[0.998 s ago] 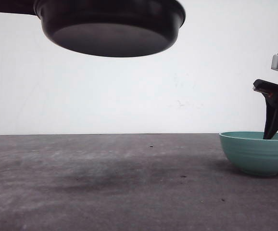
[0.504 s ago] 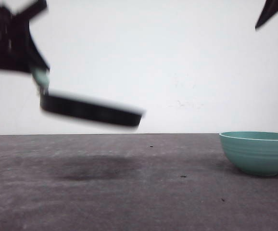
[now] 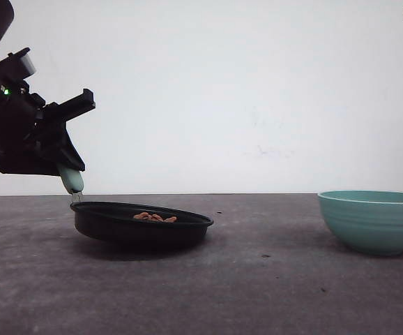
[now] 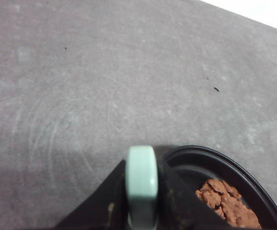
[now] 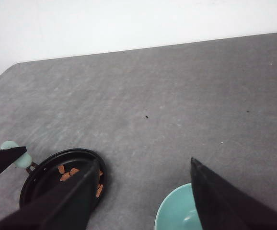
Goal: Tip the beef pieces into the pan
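Laboratory-style robot test bench: a bare grey tabletop [image 3: 257,279], scuffed and speckled, set before a plain white backdrop wall [image 3: 257,105]; kitchen props, a black frying pan [image 3: 142,227] and a teal ribbed bowl [image 3: 372,222], stand on it, with no household furnishings around them

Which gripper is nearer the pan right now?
Left. The left gripper is shut on the pan's mint-green handle at the left of the table. The right gripper is open, raised high above the teal bowl at the far right.
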